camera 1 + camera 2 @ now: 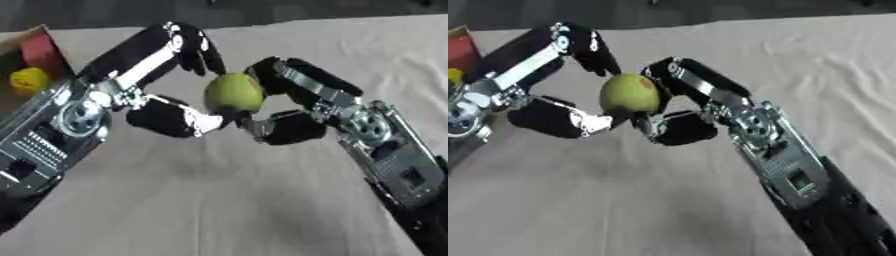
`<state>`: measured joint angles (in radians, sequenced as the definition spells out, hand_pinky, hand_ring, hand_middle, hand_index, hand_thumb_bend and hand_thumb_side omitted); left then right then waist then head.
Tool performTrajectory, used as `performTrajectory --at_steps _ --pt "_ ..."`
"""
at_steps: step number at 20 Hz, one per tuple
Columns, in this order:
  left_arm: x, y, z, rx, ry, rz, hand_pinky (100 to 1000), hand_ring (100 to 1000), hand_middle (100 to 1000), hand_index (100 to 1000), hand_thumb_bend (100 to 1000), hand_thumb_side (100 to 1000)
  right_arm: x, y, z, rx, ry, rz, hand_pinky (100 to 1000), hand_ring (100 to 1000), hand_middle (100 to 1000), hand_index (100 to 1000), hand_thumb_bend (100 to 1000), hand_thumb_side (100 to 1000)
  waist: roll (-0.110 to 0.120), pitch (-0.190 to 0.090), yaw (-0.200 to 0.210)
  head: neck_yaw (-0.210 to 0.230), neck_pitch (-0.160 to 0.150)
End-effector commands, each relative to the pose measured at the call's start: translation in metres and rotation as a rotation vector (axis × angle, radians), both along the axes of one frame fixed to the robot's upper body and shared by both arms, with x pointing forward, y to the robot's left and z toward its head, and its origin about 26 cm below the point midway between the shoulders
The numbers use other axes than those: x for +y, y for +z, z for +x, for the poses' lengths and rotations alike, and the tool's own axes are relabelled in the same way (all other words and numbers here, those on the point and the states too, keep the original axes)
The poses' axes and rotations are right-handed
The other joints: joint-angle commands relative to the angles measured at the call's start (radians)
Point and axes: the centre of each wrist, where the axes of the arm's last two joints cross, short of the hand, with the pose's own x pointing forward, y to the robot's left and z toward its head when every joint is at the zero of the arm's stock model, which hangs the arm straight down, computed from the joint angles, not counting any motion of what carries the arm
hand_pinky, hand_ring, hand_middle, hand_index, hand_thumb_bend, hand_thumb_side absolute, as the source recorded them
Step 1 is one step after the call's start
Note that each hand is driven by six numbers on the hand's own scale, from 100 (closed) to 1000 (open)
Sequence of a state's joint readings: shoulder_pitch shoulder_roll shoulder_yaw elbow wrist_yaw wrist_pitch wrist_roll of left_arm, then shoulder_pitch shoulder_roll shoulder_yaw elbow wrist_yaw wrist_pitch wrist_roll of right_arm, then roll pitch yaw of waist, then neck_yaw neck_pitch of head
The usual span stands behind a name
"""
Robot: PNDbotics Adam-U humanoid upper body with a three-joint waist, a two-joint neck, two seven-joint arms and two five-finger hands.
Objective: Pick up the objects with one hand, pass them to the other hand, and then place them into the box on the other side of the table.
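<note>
Green fruit (234, 93) held mid-air above bench (219, 200), between both hands. Left hand (166, 117) and right hand (293, 127) both curled round it from opposite sides. Handover mid-transfer. Box (39, 50) far left, nearer left hand.

I can read no text, label, brand, number or sign anywhere here: nothing legible on my arms, on the cloth over the table (262, 200), or on the red block in the box (39, 50) at my left
</note>
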<state>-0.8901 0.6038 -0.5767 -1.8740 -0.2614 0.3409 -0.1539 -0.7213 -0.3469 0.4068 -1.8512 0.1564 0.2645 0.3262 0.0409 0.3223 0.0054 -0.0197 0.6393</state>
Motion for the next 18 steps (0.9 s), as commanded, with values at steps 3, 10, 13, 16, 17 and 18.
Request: performTrajectory --at_steps 3,10,13,16,17,18 --pt "-0.0023 0.0038 0.0022 -0.023 -0.001 0.004 648 573 542 580 383 115 -0.0001 0.0108 -0.0048 -0.027 0.021 0.020 537 499 499 440 100 100 -0.003 -0.017 -0.001 0.003 -0.006" --pt "-0.0044 0.0013 0.0049 -0.004 -0.018 0.036 641 557 525 553 344 100 -0.0004 0.0113 -0.0049 -0.027 0.022 0.026 536 499 499 440 100 100 -0.004 -0.016 0.001 0.006 -0.005" --pt "-0.0054 0.0001 0.0062 0.003 -0.018 0.046 632 544 504 514 305 100 -0.0002 0.0115 -0.0050 -0.027 0.023 0.027 536 499 499 440 100 100 -0.004 -0.017 0.001 0.007 -0.003" --pt "-0.0062 -0.0001 0.0069 0.004 -0.018 0.042 618 519 473 465 288 100 -0.0001 0.0114 -0.0052 -0.028 0.027 0.025 537 500 503 449 100 100 -0.005 -0.018 0.001 0.006 -0.003" --pt "-0.0065 -0.0001 0.0070 0.002 -0.017 0.041 617 516 468 459 288 100 -0.0002 0.0114 -0.0052 -0.028 0.027 0.023 537 501 504 450 100 100 -0.005 -0.018 0.001 0.007 -0.004" --pt "-0.0066 -0.0002 0.0072 0.000 -0.014 0.036 605 495 438 420 332 100 -0.0004 0.0113 -0.0052 -0.030 0.026 0.021 541 505 512 471 100 100 -0.005 -0.018 0.001 0.008 -0.004"
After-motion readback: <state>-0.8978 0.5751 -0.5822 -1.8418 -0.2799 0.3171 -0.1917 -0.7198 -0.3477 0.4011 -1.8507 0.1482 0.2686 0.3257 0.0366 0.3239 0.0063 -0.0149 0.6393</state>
